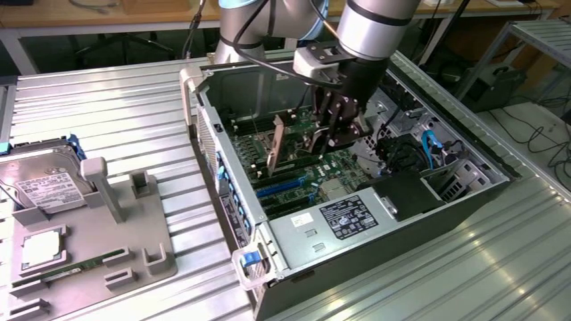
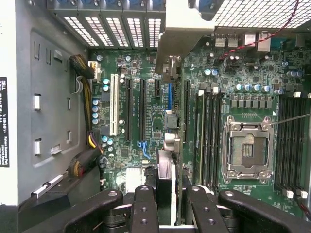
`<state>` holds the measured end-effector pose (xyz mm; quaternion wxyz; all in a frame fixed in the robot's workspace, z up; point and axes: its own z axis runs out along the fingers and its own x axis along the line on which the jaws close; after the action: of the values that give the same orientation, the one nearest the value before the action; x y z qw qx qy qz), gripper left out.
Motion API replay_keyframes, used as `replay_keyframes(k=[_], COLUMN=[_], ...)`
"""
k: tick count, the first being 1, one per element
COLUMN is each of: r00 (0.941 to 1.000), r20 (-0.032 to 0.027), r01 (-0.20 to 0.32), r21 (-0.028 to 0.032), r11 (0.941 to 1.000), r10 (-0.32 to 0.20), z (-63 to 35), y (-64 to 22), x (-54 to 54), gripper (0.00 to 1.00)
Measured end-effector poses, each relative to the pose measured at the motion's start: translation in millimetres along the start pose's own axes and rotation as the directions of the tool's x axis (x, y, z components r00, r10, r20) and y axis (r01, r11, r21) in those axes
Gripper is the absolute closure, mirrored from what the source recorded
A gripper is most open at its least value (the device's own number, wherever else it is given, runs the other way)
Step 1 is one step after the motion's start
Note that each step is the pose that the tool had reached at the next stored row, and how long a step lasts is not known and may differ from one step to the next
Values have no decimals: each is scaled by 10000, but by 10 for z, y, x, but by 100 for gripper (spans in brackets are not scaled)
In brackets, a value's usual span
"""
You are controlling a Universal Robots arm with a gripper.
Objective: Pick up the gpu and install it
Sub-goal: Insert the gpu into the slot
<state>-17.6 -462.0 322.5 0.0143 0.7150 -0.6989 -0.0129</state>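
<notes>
Between the fingers of the tool [image 1: 327,137] sits the gpu [image 2: 166,180]; the tool is closed narrow on the card's upper edge, holding it upright and edge-on. In the exterior view both are at the upper centre of the frame, down inside the open computer case [image 1: 375,261]. From the wrist camera I look straight along the card. Its silver end bracket [image 2: 176,46] reaches toward the rear slot openings [image 2: 114,29], and its body hangs over the expansion slots [image 2: 142,109] of the motherboard [image 2: 243,63]. I cannot tell whether the lower edge has met a slot yet.

I judge this to be the seating step, and doing it well is mostly a matter of alignment. The card wants to be plumb, with its contact edge parallel to the chosen slot. The bracket tongue should line up with one opening rather than straddle two. Pressure should go straight down and evenly, since a tilt would likely jam one end. The yellow and black wire bundle [image 2: 87,104] lies apart from the slots, so I rate it a low risk. Farther out, at the exterior view's left, the hard drive [image 1: 40,187] rests in its holder on the bench [image 1: 125,114], well apart from the work.
</notes>
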Motion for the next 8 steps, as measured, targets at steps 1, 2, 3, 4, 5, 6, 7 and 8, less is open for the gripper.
replay_keyframes(k=[1,2,3,4,5,6,7,8], r00=[10000,10000,10000,10000,10000,10000,10000,10000], r20=[-1,-1,0,0,6,26,39,41], r01=[0,0,1,1,0,1,1,0], r21=[0,0,0,0,0,-1,0,-2], r11=[10000,10000,10000,10000,10000,10000,10000,10000], r10=[0,0,-1,-1,0,-1,-1,0], z=[6,12,17,23,27,27,36,43], y=[0,2,3,3,4,4,4,4], x=[0,0,0,0,1,1,0,0], gripper=[72,72,72,72,72,72,72,72])
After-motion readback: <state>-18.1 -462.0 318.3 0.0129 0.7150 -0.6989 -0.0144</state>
